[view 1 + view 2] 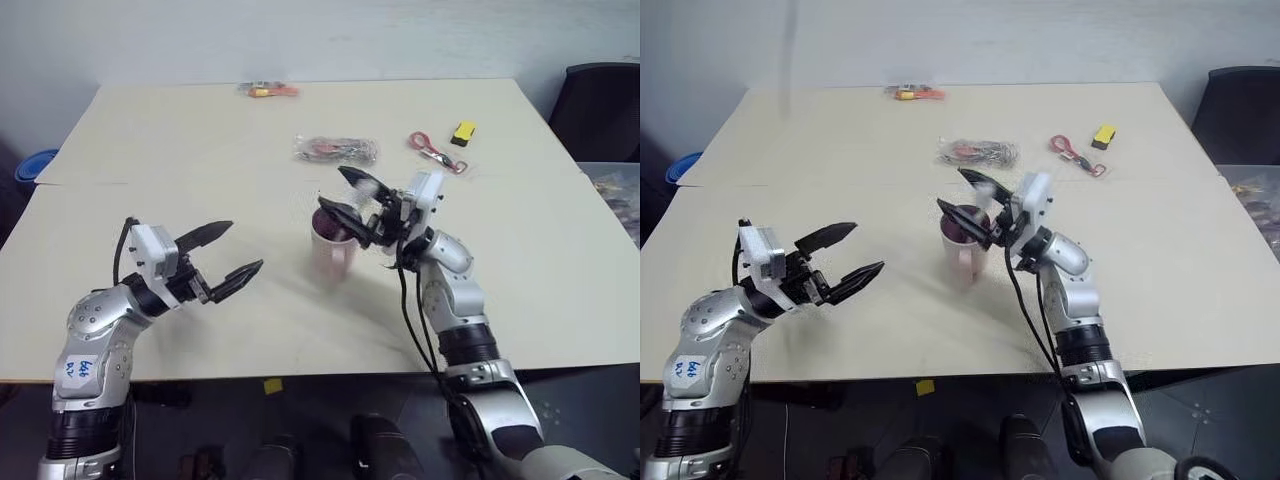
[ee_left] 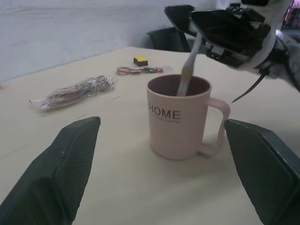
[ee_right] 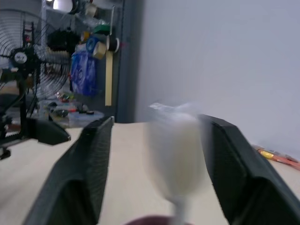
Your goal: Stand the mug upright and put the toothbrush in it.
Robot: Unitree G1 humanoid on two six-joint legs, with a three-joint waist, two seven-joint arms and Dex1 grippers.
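The pale pink mug (image 1: 333, 255) stands upright near the middle of the table, its "HOME" print and loop handle plain in the left wrist view, mug (image 2: 178, 122). The white and pale-yellow toothbrush (image 2: 187, 70) leans inside it, bristle head up. My right gripper (image 1: 335, 190) hovers just above the mug's mouth, open, with the toothbrush head (image 3: 176, 154) between its fingers and a gap on one side only. My left gripper (image 1: 246, 245) is open, left of the mug and apart from it, pointing toward it.
Red-handled scissors (image 1: 435, 152) and a yellow block (image 1: 463, 132) lie at the far right of the table. A clear bag of small items (image 1: 335, 150) lies behind the mug. A black chair (image 1: 600, 110) stands at the table's right.
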